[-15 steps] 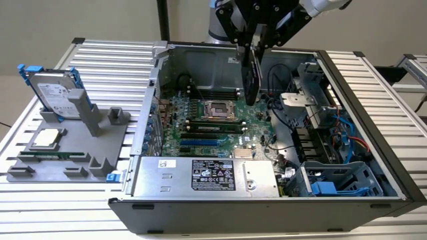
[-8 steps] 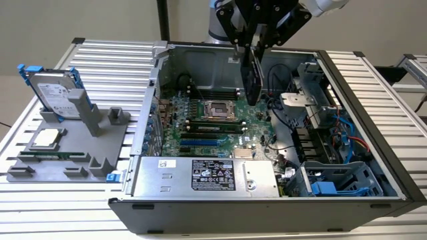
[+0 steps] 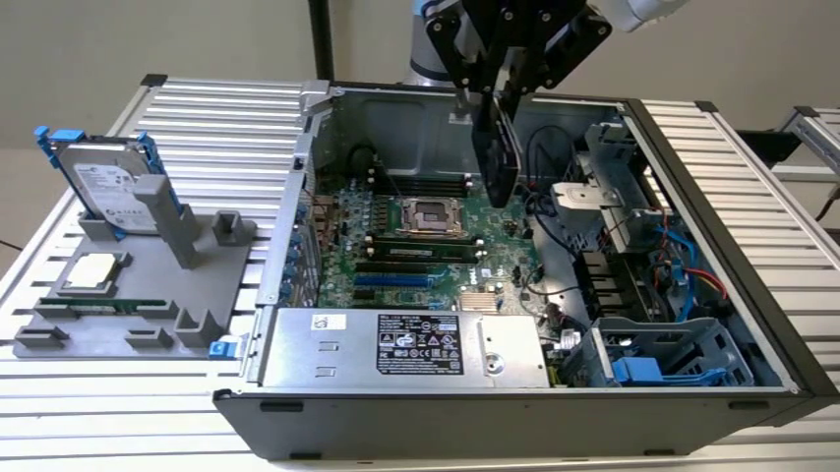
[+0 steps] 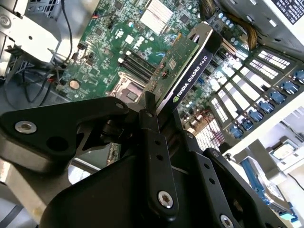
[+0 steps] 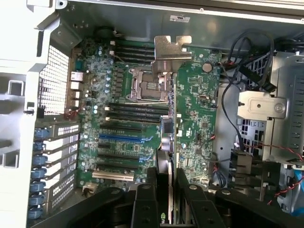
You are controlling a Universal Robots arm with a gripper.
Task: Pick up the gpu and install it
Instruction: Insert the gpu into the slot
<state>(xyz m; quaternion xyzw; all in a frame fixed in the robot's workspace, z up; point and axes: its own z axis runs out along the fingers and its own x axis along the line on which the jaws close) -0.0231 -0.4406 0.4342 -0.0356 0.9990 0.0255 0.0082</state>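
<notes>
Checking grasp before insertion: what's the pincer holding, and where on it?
The gpu, pinched across its faces by the pincer, at the end away from its bracket.

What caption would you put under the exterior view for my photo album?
Robot arm's pincer holds the gpu on edge over the motherboard of an open computer case.

The exterior view looks down from high beyond the near wall of the open computer case (image 3: 499,423), at a distance, taking in much of the table (image 3: 223,108). Both wrist views sit close, looking past the gripper (image 5: 167,176) and the gpu (image 5: 167,135) it clamps onto the motherboard (image 5: 194,99), which all three views share.
</notes>
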